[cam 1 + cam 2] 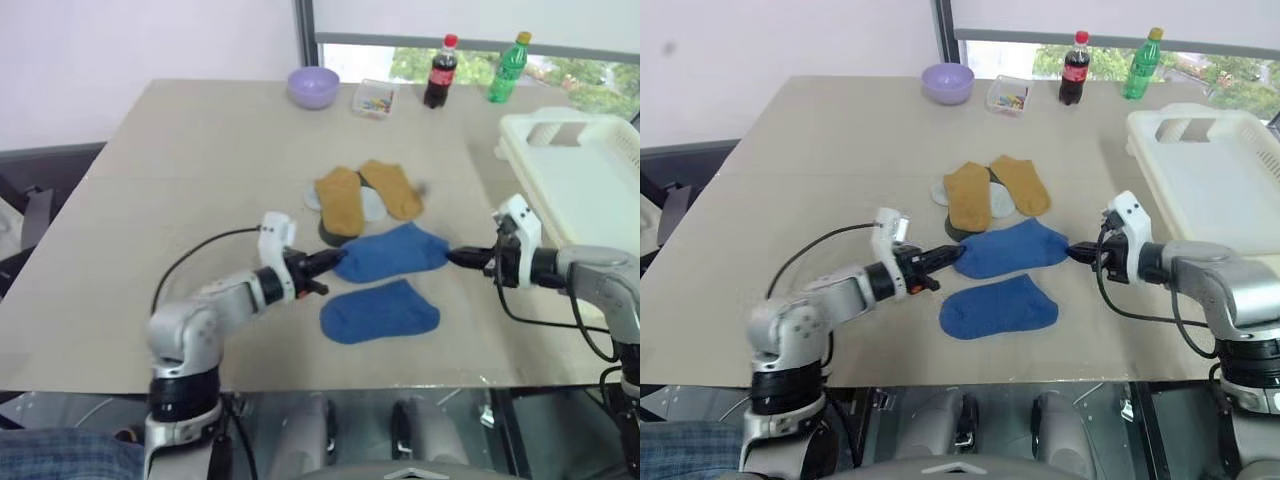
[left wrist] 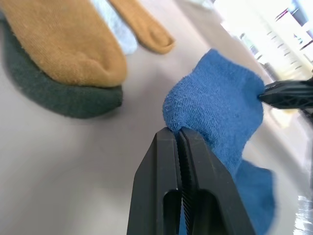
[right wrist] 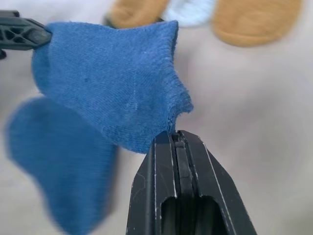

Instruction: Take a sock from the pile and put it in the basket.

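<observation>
A royal blue sock [image 1: 390, 252] hangs stretched just above the table between my two grippers. My left gripper [image 1: 335, 262] is shut on its toe end [image 2: 195, 117]. On the opposite side, my right gripper [image 1: 452, 258] is shut on the cuff edge [image 3: 166, 115]. A second blue sock [image 1: 380, 312] lies flat on the table just in front of it. Behind them sits the pile [image 1: 360, 200]: two mustard-yellow socks over pale ones and a dark one. The cream-white slotted basket [image 1: 580, 170] stands at the right edge of the table, beyond my right gripper.
Along the far edge of the table stand a purple bowl [image 1: 313, 86], a small clear box [image 1: 374, 97], a cola bottle [image 1: 441, 72] and a green bottle [image 1: 508, 68]. The table's front edge [image 1: 320, 388] runs just below the flat blue sock.
</observation>
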